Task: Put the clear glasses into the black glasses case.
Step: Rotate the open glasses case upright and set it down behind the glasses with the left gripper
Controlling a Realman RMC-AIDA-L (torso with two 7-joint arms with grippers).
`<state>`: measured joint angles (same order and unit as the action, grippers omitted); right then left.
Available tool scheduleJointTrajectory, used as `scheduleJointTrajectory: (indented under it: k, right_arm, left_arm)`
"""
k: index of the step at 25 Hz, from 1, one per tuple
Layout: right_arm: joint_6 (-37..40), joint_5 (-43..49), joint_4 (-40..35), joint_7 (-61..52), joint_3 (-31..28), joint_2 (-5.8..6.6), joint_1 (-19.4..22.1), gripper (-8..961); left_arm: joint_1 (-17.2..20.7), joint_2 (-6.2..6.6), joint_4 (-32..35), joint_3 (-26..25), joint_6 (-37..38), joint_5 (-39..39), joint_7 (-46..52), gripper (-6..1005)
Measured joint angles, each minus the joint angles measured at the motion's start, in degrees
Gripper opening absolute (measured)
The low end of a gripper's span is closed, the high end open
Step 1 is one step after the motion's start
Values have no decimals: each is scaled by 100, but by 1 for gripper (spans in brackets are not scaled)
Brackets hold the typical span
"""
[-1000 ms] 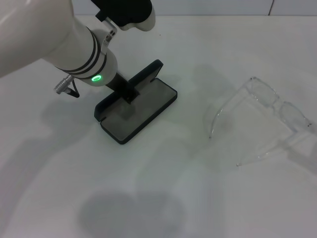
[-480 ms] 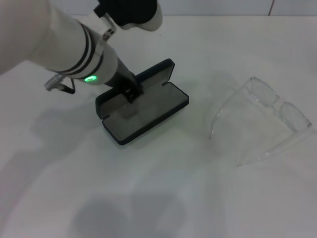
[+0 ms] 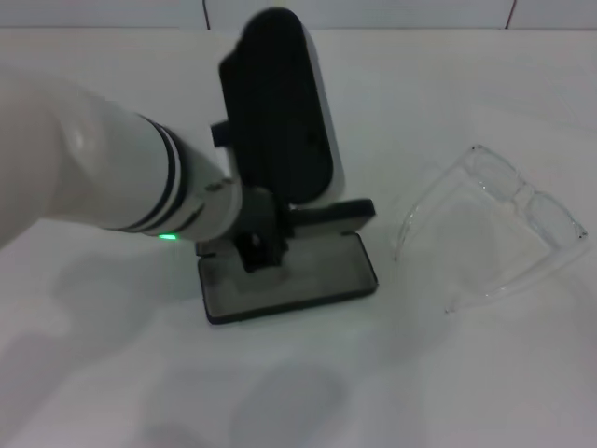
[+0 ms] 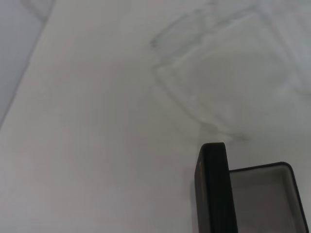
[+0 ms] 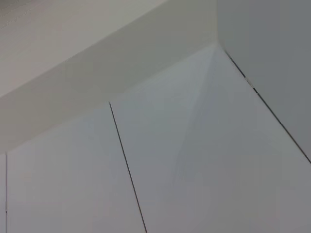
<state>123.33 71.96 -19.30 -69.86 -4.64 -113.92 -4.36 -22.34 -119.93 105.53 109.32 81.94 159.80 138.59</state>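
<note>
Head view: left gripper (image 3: 254, 245) in black glasses case (image 3: 289, 273)

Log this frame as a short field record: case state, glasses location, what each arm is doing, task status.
case: black glasses case held open just above the table, lid upright, grey lining showing
glasses: clear glasses on the table to the robot's right of the case, temples unfolded, apart from it
left arm: left gripper at the case's hinge side
right arm: out of sight in the head view
status: glasses not yet in the case
</note>
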Motion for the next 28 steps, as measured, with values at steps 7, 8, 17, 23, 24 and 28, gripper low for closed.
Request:
scheduleJointTrajectory:
  k: [7, 8, 17, 23, 24, 28]
  right_arm:
    - [-1, 39, 70, -4, 76, 1, -122, 766]
    - [-2, 42, 71, -5, 99, 2, -134, 766]
    - [-3, 53, 82, -16, 228, 1, -159, 766]
    - [4, 33, 157, -19, 227, -4, -113, 765]
    - [4, 26, 172, -19, 227, -5, -107, 765]
    - [6, 11, 223, -19, 223, -7, -102, 765]
  left_arm:
    - [-24, -9, -81, 222, -155, -815, -549, 210]
    - [-24, -11, -129, 241, -264, -879, -598, 210]
    - [-163, -25, -828, 296, -1106, -987, -804, 210]
    - [-359, -24, -1301, 370, -1534, -1015, -888, 211]
    - [-389, -23, -1367, 371, -1596, -1036, -909, 211]
    - [-530, -20, -1657, 371, -1880, -1199, -1055, 210]
